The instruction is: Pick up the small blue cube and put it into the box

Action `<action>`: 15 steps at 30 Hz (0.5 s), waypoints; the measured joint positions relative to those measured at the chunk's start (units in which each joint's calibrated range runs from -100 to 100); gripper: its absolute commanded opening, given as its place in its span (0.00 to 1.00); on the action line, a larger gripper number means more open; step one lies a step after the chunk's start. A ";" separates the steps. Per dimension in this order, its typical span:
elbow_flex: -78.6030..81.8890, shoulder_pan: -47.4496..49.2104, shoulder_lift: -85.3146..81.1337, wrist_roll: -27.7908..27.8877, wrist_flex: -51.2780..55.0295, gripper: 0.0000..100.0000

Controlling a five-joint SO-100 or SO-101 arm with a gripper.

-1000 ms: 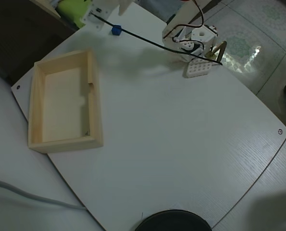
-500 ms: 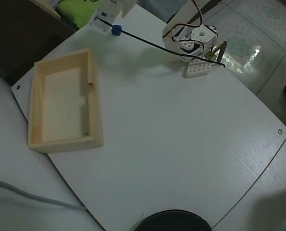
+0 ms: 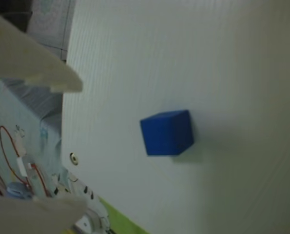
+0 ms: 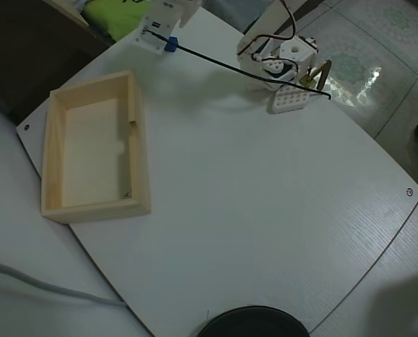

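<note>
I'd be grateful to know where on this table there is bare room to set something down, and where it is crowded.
In the overhead view the widest free patch is the white table between the box, the perforated block and the dark round object at the bottom edge. The box's floor is bare too. The top edge is crowded: arm, black cable, small blue cube and gripper.
</note>
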State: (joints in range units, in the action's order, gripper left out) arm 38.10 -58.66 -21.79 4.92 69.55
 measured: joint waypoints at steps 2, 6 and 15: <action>0.45 0.00 1.61 0.42 -1.71 0.21; 0.54 0.00 5.16 1.47 -5.29 0.21; 0.54 0.00 9.65 2.63 -7.33 0.21</action>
State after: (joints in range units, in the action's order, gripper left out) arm 38.64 -58.66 -12.15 7.55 62.22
